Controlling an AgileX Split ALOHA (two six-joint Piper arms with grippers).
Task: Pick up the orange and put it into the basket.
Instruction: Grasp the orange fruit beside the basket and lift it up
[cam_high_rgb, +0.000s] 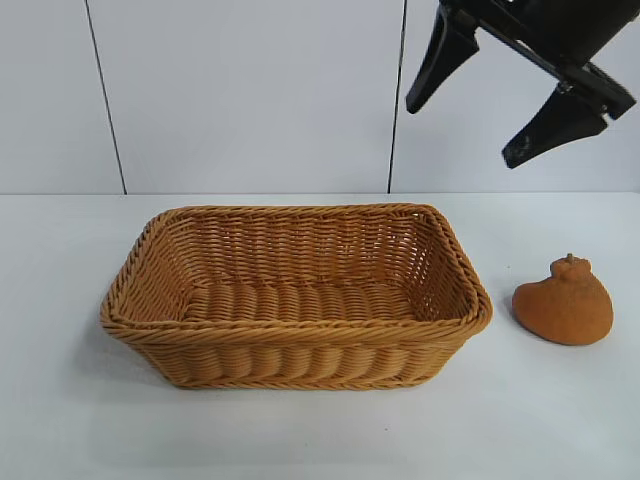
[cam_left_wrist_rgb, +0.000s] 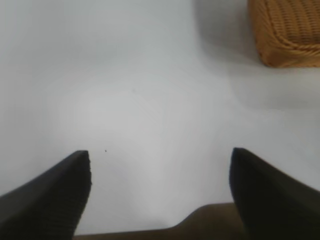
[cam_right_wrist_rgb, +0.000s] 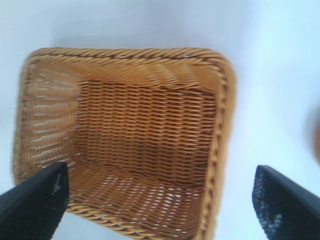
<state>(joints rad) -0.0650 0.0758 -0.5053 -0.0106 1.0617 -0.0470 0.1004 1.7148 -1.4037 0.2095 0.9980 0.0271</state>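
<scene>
Still, orange (cam_high_rgb: 563, 304) beside basket (cam_high_rgb: 300, 320); right gripper (cam_high_rgb: 468, 128) — wide open, empty — apparently well above.

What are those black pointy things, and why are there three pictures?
They are the fingers of a robot with two arms. One picture is taken from outside, looking at the white table. There you see a big woven basket with nothing in it, and a lumpy orange lying on the table beside it, not touching it. Up in the corner hangs the right gripper, fingers spread wide, holding nothing. The other two pictures come from small cameras on the robot's wrists. The right wrist camera looks down between its fingers into the basket. The left wrist camera shows the left gripper, also open and empty, over bare table, with just a corner of the basket showing.
</scene>
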